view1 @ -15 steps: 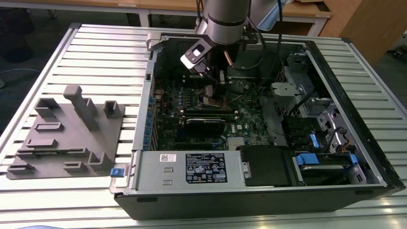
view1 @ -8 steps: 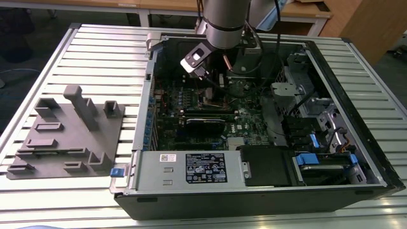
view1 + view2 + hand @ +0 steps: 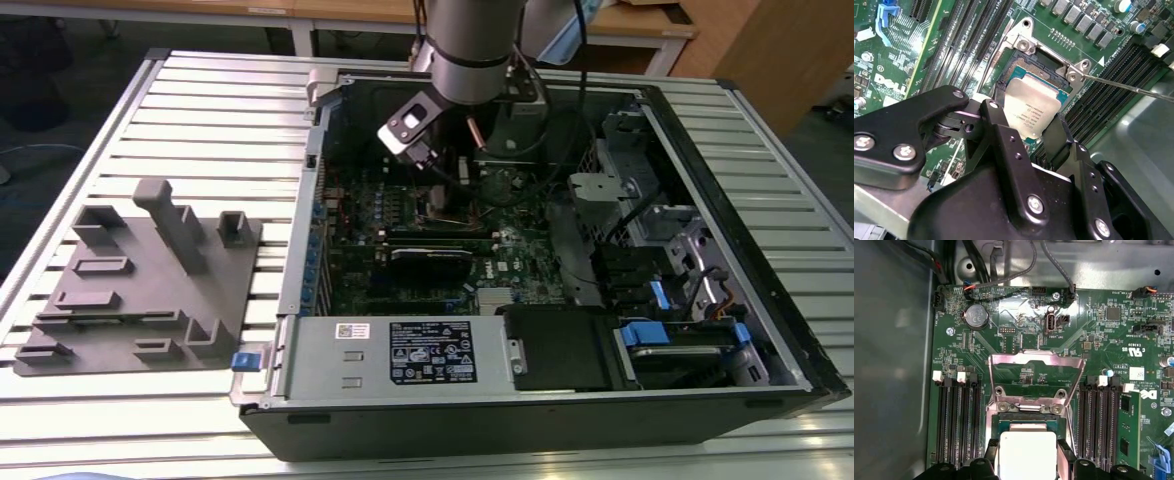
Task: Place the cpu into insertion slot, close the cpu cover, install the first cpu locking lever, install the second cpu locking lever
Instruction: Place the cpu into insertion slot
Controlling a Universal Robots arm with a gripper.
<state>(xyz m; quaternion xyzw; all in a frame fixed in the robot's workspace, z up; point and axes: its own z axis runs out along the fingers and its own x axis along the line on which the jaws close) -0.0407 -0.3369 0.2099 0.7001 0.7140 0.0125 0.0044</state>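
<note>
second wrist view has my gripper (image 3: 1026, 122) pinching the cpu (image 3: 1031, 107) by two opposite edges, metal top up, over the insertion slot (image 3: 1030, 65), whose cpu cover (image 3: 1034, 358), in the first wrist view, stands open, leaving the socket free.

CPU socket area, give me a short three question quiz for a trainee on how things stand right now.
1. True or false: the cpu cover is shut over the insertion slot.
2. What do the jaws hold? A) the cpu B) a memory stick C) nothing
3. Fill in: the grey fixture plate lies toward the exterior view's ____ of the computer case.
Key: 1 false; 2 A; 3 left.
</note>
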